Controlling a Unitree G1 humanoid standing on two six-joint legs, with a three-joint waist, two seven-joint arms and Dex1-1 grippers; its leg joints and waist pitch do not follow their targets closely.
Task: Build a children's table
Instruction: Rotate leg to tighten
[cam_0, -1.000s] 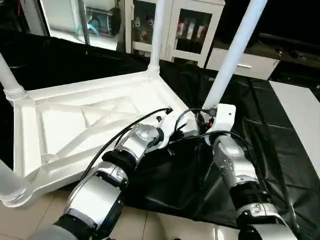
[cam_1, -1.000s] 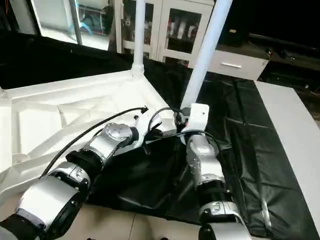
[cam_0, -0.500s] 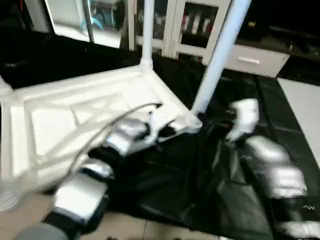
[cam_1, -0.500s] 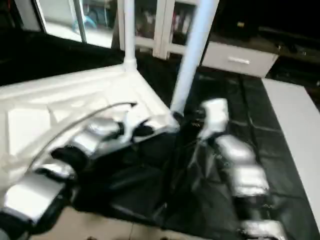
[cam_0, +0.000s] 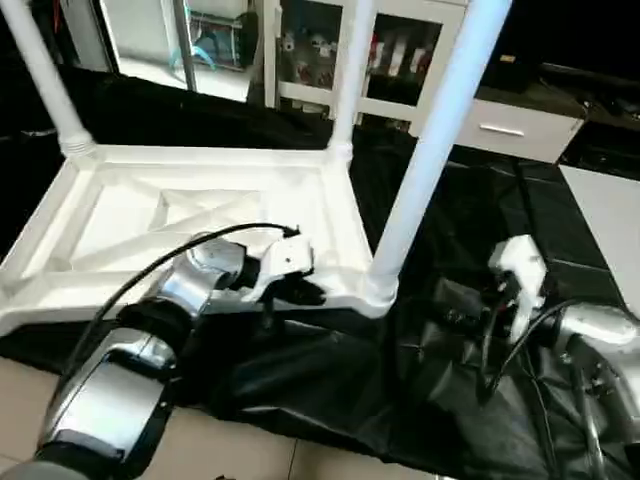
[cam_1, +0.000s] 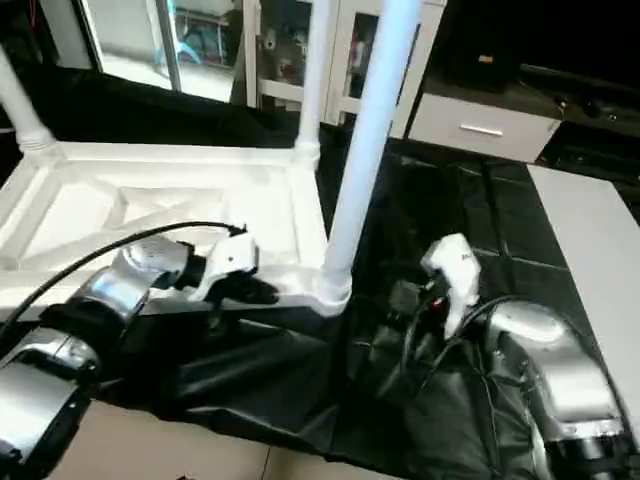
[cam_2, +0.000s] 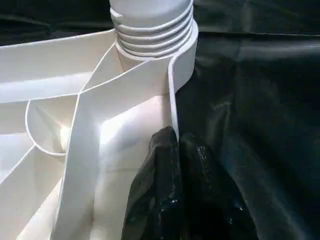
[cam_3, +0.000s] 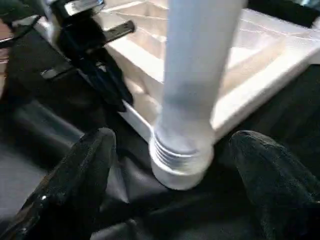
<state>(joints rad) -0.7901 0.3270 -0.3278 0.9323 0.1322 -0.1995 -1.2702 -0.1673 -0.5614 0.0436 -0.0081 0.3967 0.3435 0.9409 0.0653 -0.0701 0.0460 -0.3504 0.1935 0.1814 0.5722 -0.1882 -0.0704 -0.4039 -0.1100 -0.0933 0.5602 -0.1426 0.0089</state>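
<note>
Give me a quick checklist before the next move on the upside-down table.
1. Near leg seated upright in its corner socket: ok.
2. Right gripper open and clear of that leg: ok.
3. Left gripper shut on the tabletop rim: ok.
4. Two far legs standing in their sockets: ok.
5. Fourth leg fitted: ok.

WORKTOP: black drape (cam_0: 300, 390), wrinkled | 12 o'clock: white glass-door cabinet (cam_0: 400, 60) | 1 o'clock: white drawer unit (cam_0: 510, 130) | 3 o'clock: white panel (cam_0: 605, 215) | 6 o'clock: beige floor (cam_0: 240, 455)
</note>
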